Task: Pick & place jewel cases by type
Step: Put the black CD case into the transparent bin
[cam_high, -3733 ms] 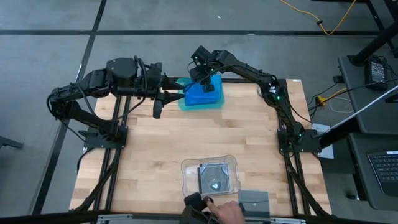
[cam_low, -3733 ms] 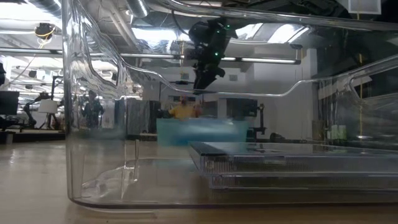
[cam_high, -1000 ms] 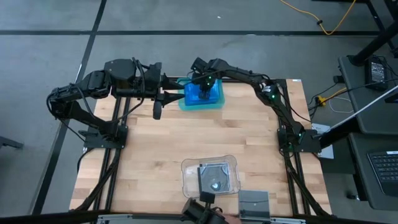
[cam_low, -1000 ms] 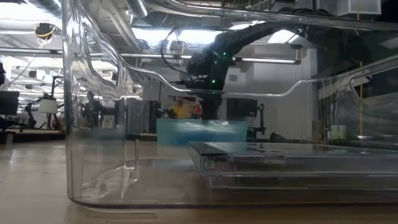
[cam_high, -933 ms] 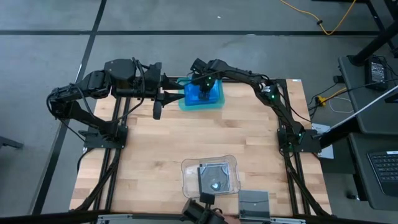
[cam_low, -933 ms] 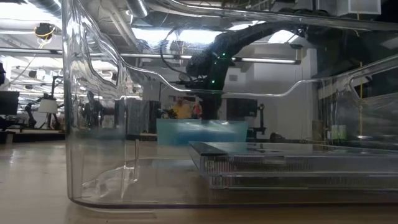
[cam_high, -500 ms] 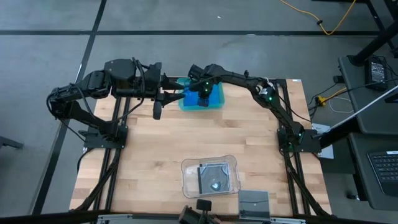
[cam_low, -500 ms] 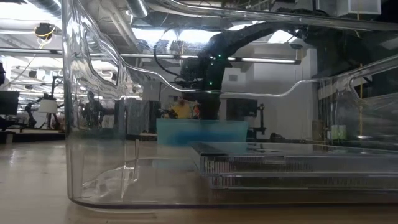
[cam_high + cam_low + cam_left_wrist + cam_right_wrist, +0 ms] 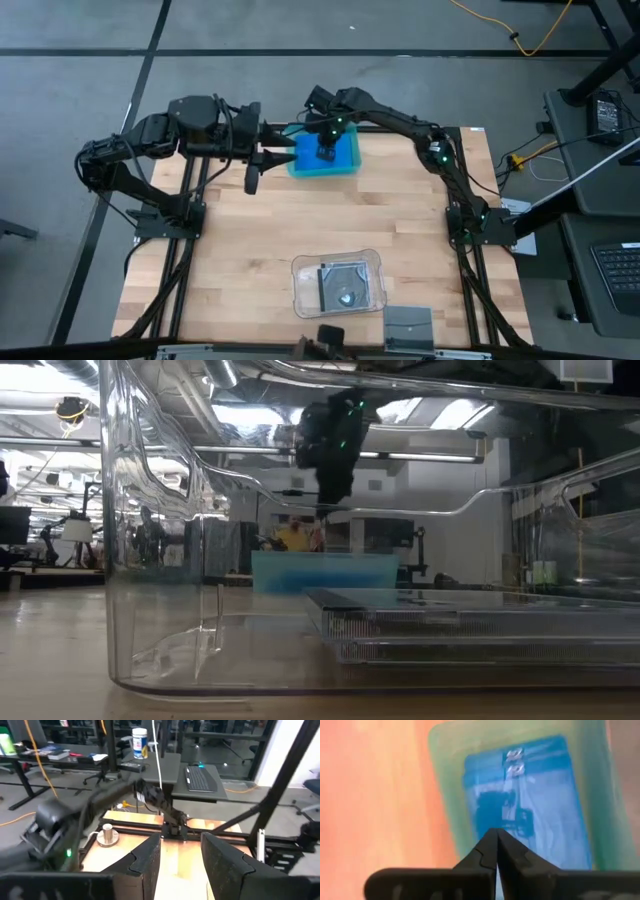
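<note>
two case groups | blue jewel cases in teal tray, far edge; disc cases in clear tray | right gripper above blue stack, fingers closed, empty | left gripper parted, idle | cases thin, stiff, slick, crack-prone: pinch across edges

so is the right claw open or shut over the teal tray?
Shut and empty: the right claw has its fingertips pressed together above the blue jewel case in the teal tray.

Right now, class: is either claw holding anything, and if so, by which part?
Nothing is held. The right claw is shut and empty above the blue jewel cases in the teal tray. The left claw is open and empty.
</note>
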Tool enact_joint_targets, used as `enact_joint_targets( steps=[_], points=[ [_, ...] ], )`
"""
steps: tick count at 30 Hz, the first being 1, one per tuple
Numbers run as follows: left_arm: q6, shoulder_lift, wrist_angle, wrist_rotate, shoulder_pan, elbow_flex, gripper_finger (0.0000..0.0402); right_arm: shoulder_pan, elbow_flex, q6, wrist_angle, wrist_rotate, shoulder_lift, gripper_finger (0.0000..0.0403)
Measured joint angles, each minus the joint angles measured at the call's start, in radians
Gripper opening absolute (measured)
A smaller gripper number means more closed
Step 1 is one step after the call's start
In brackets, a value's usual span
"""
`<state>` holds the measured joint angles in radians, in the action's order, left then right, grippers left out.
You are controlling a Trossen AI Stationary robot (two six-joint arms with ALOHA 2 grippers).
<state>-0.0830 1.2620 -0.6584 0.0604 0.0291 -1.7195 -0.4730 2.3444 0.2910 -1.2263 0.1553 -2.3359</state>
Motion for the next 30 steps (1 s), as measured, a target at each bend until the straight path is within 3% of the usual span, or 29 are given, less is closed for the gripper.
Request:
enact_joint_targets(
  steps=[8, 16, 20, 24, 30],
  points=[
    [0.026, -0.001, -0.062, 0.024, -0.023, 0.000, 0.0135, 0.066, 0.000, -0.054, -0.210, 0.008, 0.146, 0.0007],
    [0.022, -0.001, -0.159, 0.079, -0.023, 0.000, 0.0129, 0.235, -0.053, -0.189, -0.346, -0.081, 0.334, 0.0007],
    [0.057, -0.001, -0.198, 0.079, -0.023, 0.000, 0.0129, 0.339, -0.206, -0.291, -0.308, -0.081, 0.477, 0.0007],
    [0.090, -0.001, -0.207, 0.079, -0.012, 0.000, 0.0130, 0.452, -0.456, -0.439, -0.266, -0.084, 0.638, 0.0007],
    [0.138, -0.001, -0.207, 0.078, 0.001, 0.000, 0.0129, 0.721, -0.890, -0.821, -0.050, -0.083, 0.876, 0.0007]
  ],
)
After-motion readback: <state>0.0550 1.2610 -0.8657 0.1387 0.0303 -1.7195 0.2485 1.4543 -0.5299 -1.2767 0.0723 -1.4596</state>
